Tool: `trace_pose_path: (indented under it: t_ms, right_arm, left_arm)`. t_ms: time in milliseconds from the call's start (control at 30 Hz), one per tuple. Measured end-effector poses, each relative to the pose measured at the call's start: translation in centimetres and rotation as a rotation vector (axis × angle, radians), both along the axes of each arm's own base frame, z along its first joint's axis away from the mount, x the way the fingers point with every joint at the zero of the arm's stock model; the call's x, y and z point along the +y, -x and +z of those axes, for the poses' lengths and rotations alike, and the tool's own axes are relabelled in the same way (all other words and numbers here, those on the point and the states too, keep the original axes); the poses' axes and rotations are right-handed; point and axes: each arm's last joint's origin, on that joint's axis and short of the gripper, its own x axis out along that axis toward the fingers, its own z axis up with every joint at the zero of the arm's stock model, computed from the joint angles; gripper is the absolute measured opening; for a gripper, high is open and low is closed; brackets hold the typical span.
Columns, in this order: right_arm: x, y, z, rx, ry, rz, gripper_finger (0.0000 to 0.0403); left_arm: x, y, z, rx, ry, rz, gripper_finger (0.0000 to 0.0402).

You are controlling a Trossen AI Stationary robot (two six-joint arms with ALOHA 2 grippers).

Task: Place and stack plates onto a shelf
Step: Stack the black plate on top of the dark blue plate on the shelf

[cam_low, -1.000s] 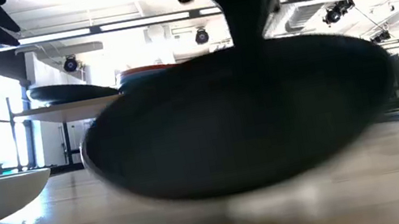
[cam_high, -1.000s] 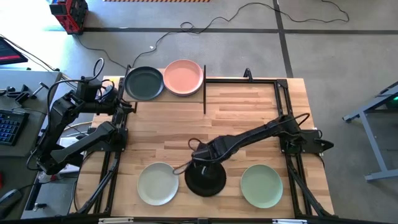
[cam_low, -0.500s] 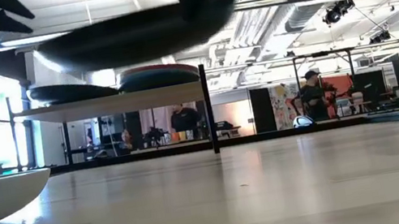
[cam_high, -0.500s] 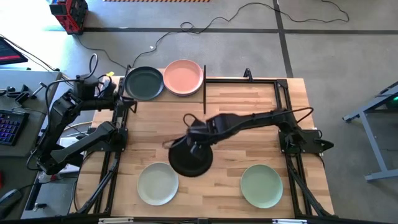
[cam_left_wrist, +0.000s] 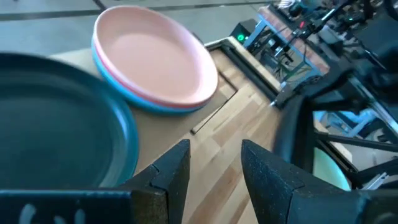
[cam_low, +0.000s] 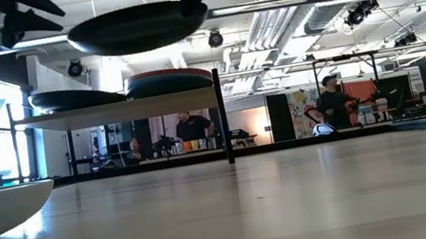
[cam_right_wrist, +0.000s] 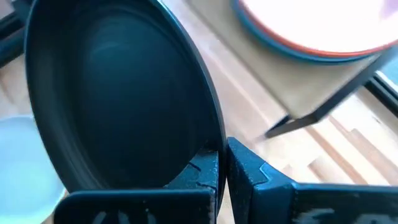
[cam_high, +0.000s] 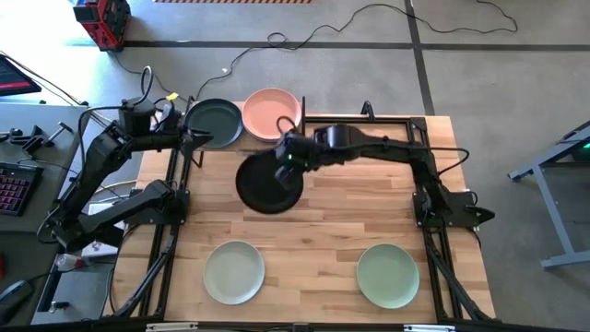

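Right gripper (cam_high: 289, 157) is clamped on the rim of the black plate (cam_high: 269, 184), matte and round, held level above the bench (cam_high: 369, 207) just beside the shelf (cam_low: 131, 104). Left gripper (cam_high: 205, 139), fingers apart, hovers at the shelf's dark teal plate (cam_high: 213, 123).

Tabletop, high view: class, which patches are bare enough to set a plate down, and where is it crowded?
Bare: the strip between the cream plate and sage plate, and the right half of the table. Crowded: the shelf, where the right gripper holds the black plate and the left gripper hovers.
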Motion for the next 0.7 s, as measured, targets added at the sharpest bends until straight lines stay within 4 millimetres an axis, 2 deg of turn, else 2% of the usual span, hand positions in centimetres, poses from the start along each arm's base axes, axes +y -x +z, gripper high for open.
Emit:
trace_pose_path:
  t_ms: [167, 700]
  right_arm:
    - [-2.1, 0.2, 0.3, -0.004, 0.014, -0.022, 0.0]
    - [-5.9, 0.6, 0.4, -0.023, 0.018, -0.106, 0.0]
  left_arm:
    - [0.9, -1.2, 0.1, -0.02, 0.006, -0.026, 0.0131]
    - [3.1, -5.8, -1.3, 0.037, 0.066, -0.149, 0.0131]
